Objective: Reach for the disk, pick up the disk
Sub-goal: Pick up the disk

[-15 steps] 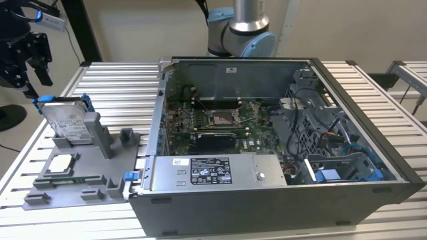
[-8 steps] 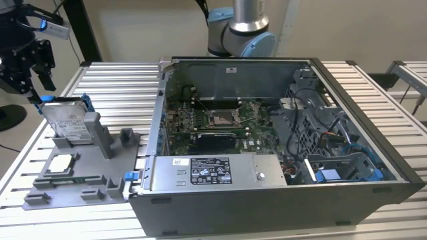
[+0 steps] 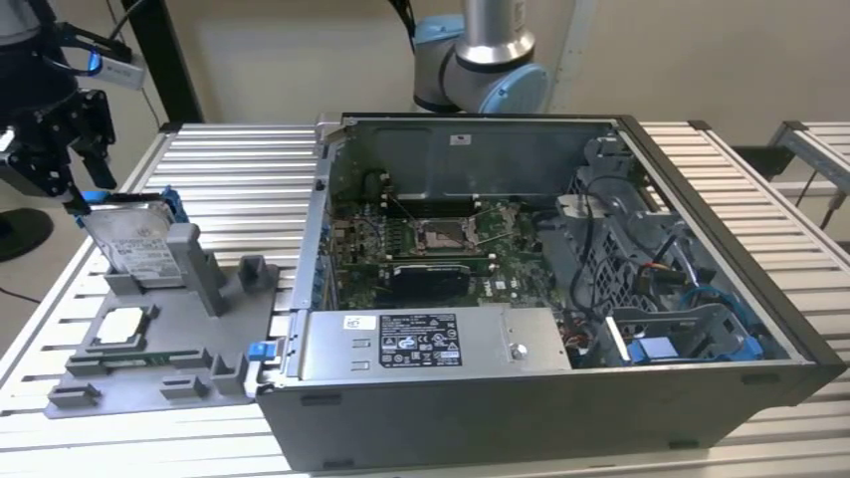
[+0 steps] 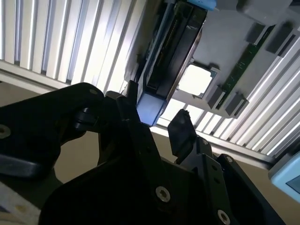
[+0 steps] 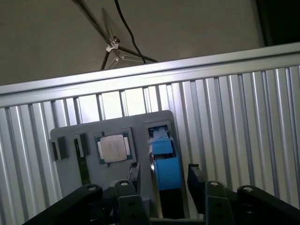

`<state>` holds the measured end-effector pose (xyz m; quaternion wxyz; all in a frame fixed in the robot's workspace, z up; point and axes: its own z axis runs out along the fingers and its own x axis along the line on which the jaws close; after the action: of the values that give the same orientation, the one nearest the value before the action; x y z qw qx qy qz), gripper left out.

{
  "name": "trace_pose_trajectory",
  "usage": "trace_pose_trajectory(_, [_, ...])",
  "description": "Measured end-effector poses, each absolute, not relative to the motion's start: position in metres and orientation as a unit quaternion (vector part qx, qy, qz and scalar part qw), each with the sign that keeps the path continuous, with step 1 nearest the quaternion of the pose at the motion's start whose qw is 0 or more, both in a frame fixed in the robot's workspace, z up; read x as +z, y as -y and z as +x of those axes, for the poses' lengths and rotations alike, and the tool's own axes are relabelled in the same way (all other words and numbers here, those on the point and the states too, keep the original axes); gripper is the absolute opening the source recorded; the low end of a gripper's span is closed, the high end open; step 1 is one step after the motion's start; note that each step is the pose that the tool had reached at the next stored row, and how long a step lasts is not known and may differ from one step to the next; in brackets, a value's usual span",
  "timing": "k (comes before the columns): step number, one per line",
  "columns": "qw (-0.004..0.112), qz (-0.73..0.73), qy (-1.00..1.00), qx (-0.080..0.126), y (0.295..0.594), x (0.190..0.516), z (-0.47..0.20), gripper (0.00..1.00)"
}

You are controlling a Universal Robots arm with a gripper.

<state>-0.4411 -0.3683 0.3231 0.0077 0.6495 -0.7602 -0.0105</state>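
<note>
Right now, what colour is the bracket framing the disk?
Bright blue. The bracket on the disk shows best in the first wrist view.

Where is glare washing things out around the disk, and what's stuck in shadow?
Second wrist view: the CPU chip is blown out white, the table slats glare, and the gripper is a dark silhouette. First wrist view: the slats are bright beside the grey tray, and the disk bracket is evenly lit blue. Exterior view: even light, the disk label is not washed out, and the computer case is dimmer inside.
</note>
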Motion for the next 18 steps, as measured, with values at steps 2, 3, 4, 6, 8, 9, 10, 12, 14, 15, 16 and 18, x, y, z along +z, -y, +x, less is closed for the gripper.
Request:
trace_pose_trajectory(2, [0.007, 0.651, 0.759, -0.01, 0.368, 0.319, -0.441, 1.0])
trace_pose_trajectory(3, [0.007, 0.652, 0.758, -0.01, 0.368, 0.318, -0.441, 1.0])
trace_pose_trajectory(4, [0.007, 0.652, 0.758, -0.009, 0.367, 0.316, -0.441, 1.0])
trace_pose_trajectory(6, [0.007, 0.652, 0.758, -0.009, 0.367, 0.312, -0.442, 1.0])
trace_pose_trajectory(8, [0.006, 0.653, 0.757, -0.009, 0.367, 0.308, -0.442, 1.0])
trace_pose_trajectory(9, [0.006, 0.653, 0.757, -0.009, 0.367, 0.307, -0.443, 1.0])
trace_pose_trajectory(10, [0.005, 0.653, 0.757, -0.008, 0.367, 0.305, -0.443, 1.0])
trace_pose_trajectory(12, [0.004, 0.654, 0.756, -0.007, 0.367, 0.301, -0.443, 1.0])
trace_pose_trajectory(14, [0.004, 0.654, 0.756, -0.007, 0.367, 0.297, -0.443, 1.0])
trace_pose_trajectory(15, [0.004, 0.655, 0.756, -0.007, 0.367, 0.296, -0.443, 1.0])
trace_pose_trajectory(16, [0.003, 0.655, 0.756, -0.007, 0.367, 0.294, -0.443, 1.0])
trace_pose_trajectory(18, [0.003, 0.655, 0.755, -0.006, 0.367, 0.29, -0.443, 1.0])
